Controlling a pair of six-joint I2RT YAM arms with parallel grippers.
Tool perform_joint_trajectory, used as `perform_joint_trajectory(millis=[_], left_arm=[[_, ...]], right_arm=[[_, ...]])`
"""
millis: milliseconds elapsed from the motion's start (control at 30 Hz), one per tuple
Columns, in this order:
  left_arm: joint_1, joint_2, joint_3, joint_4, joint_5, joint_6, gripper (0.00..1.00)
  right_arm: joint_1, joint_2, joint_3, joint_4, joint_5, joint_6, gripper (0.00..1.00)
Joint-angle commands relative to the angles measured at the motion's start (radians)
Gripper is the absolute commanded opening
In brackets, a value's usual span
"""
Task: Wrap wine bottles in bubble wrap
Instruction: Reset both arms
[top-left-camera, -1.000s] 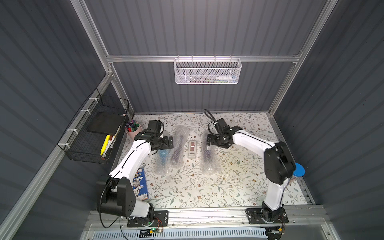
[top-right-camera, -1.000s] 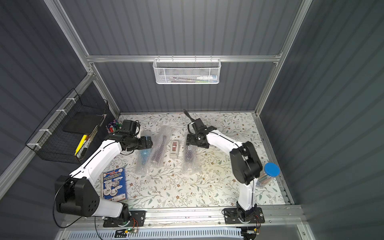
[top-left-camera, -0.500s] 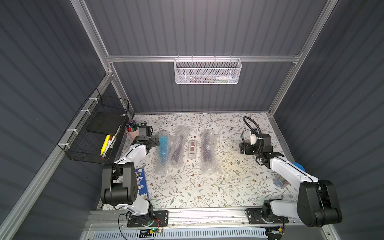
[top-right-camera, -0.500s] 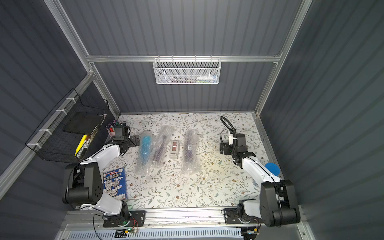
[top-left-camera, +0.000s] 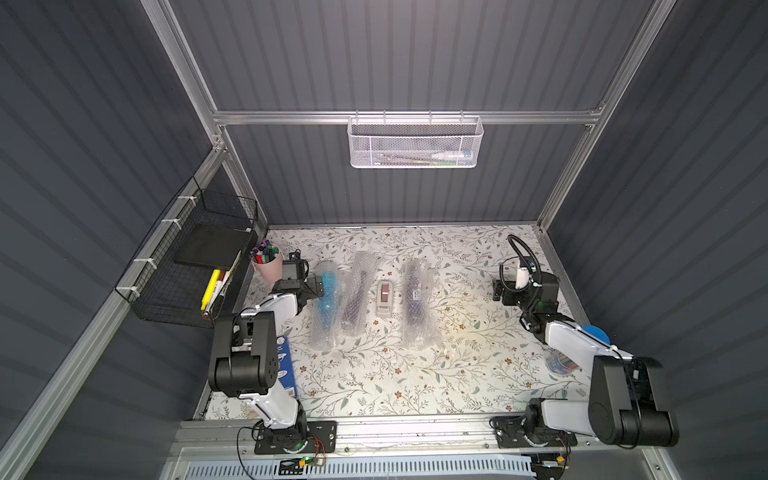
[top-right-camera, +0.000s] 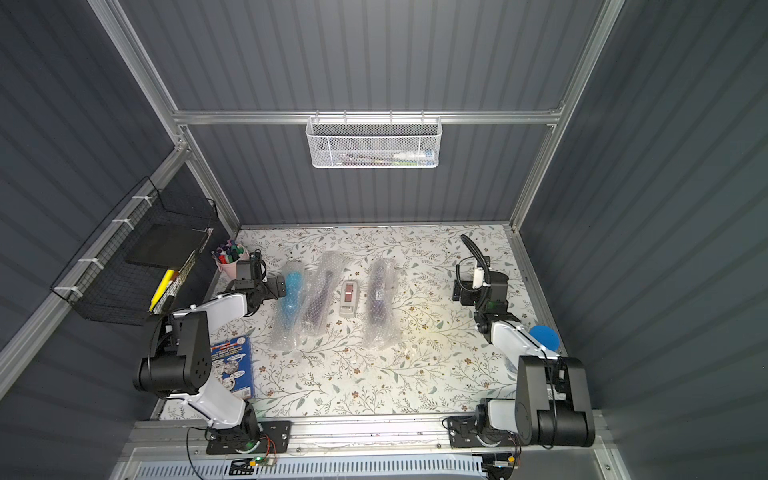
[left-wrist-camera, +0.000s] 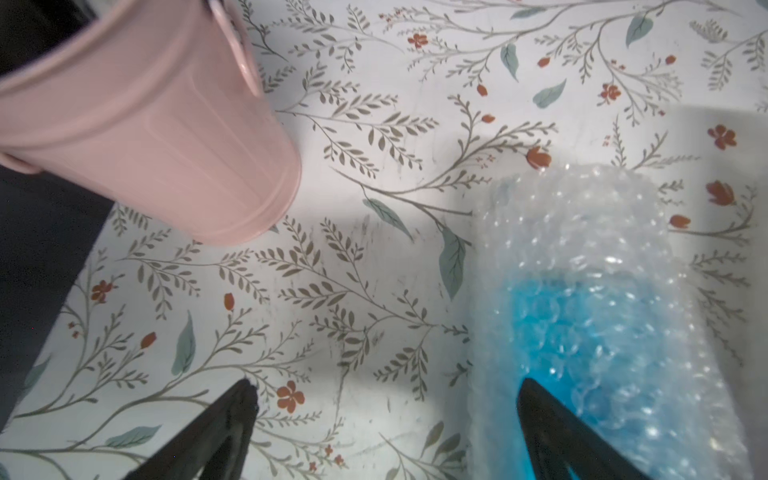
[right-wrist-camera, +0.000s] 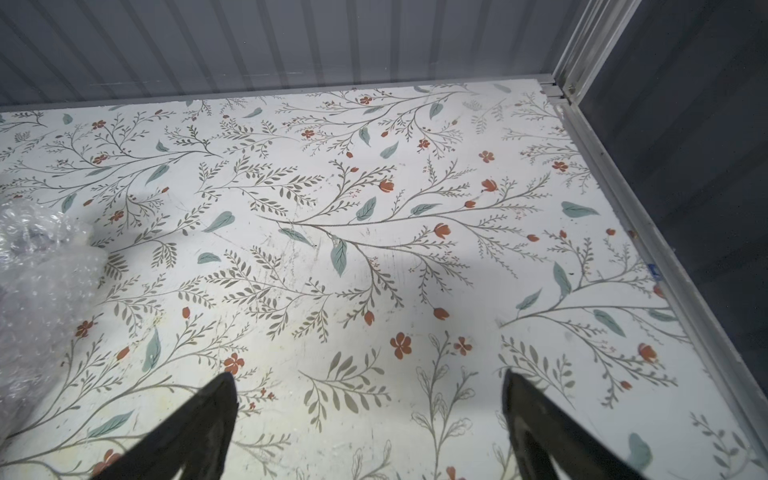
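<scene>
- Bottles all wrapped: blue bottle (top-left-camera: 328, 286), purple bottle (top-left-camera: 356, 297) at its 3 o'clock, second purple bottle (top-left-camera: 415, 297) past tape dispenser (top-left-camera: 384, 296), each rolled in bubble wrap (top-left-camera: 417, 336), middle of surface (top-left-camera: 415, 382).
- Left jaws released, empty, just beside blue bundle at its 9 o'clock.
- Right jaws released, empty, well apart at 3 o'clock.
- Wrapping looks done; nothing obvious left.

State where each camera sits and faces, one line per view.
Both top views: high in front, looking down at the table; left arm and right arm show.
Left wrist: low, facing the pink cup and wrapped blue bottle; open left fingers show.
Right wrist: low, facing table and back wall; open right fingers show.
Shared: cup and bottle show in both top views too.
</scene>
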Motion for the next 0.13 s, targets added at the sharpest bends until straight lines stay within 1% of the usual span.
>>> perform_joint_trajectory(millis=[0, 100], left_arm=[[-0.001, 0.013, -0.001, 0.026, 0.049, 0.037, 0.99], [-0.001, 0.01, -0.012, 0.05, 0.048, 0.026, 0.99]], right_arm=[[-0.003, 0.007, -0.012, 0.051, -0.02, 0.013, 0.99], [-0.003, 0.022, -0.015, 0.066, -0.031, 0.02, 0.99]])
